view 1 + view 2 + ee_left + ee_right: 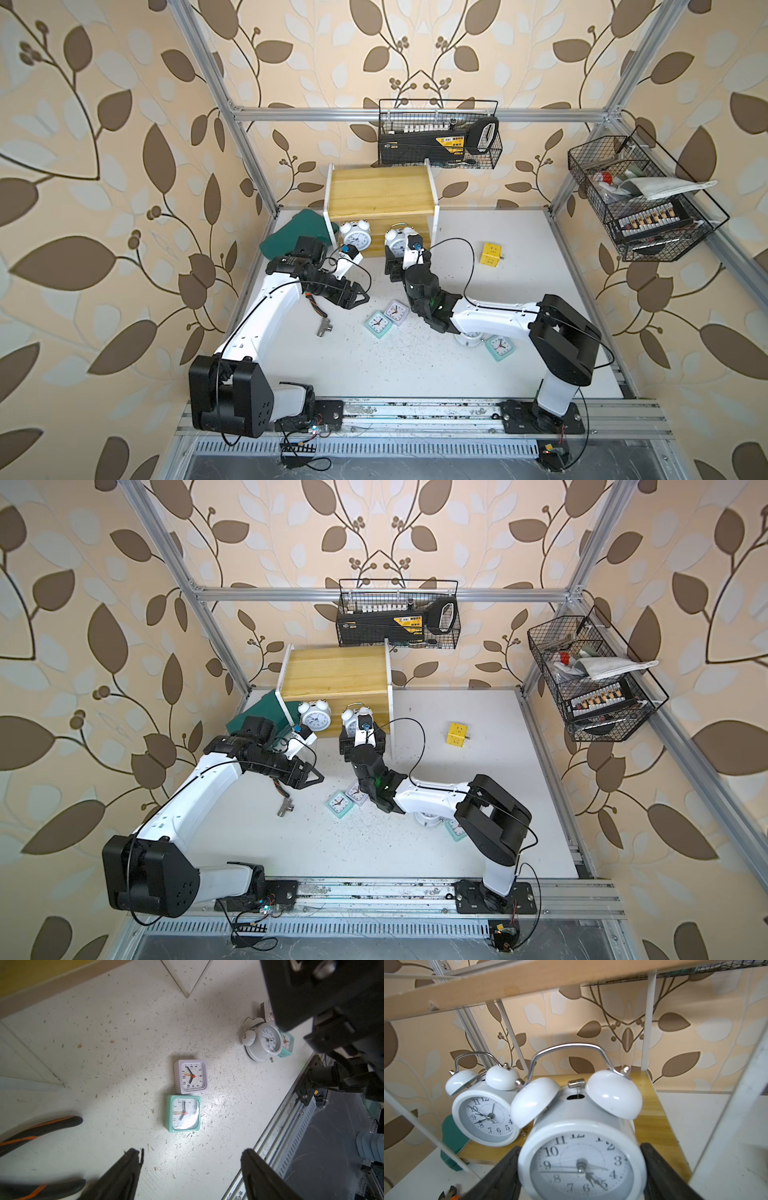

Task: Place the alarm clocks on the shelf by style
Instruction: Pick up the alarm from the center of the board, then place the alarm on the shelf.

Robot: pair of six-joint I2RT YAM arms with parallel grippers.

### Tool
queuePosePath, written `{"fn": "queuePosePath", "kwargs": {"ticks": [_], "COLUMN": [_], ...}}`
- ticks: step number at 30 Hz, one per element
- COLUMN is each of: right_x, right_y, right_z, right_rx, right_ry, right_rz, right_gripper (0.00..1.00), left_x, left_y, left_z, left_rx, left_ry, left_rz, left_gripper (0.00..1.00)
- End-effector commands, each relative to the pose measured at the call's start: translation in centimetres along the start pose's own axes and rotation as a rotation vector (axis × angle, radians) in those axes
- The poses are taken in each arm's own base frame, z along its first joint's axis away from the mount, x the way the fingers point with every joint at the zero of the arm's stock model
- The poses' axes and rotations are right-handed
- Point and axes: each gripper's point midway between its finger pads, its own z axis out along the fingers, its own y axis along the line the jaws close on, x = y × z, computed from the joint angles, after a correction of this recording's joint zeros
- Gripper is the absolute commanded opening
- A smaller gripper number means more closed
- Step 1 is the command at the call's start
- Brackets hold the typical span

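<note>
A white twin-bell clock is clamped by the right hand at the front edge of the lower board of the shelf, just beside a second twin-bell clock. In front of the shelf, a lilac square clock and a mint-green one are laid side by side on the scuffed white worktop, near the left hand, whose fingers are held apart. The worktop is enclosed by leaf-patterned walls.

Both top views overhead on whole table, left wrist downward, right wrist close into shelf
</note>
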Motion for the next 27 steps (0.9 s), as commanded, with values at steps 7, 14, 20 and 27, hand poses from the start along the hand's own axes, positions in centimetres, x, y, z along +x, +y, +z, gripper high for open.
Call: {"fn": "queuePosePath", "kwargs": {"ticks": [7, 14, 20, 27], "right_x": [-2.8, -1.5, -0.2, 0.8], "right_y": [1.2, 0.8, 0.3, 0.2], "right_z": [1.8, 3.3, 4.4, 5.5], "right_rx": [0.037, 0.054, 0.063, 0.074], "right_ry": [-0.120, -0.091, -0.062, -0.050], "right_rz": [0.054, 0.043, 0.039, 0.029], "right_gripper": [0.55, 0.54, 0.55, 0.55], "left_x": [-0.1, -0.2, -0.2, -0.2], "left_y": [-0.6, -0.6, -0.7, -0.8], "left_z": [-0.6, -0.6, -0.7, -0.8], "left_rx": [0.016, 0.021, 0.027, 0.030], "left_ry": [-0.036, -0.039, -0.041, -0.044], "left_rz": [0.019, 0.019, 0.019, 0.021], "left_gripper": [0.80, 0.80, 0.80, 0.81]}}
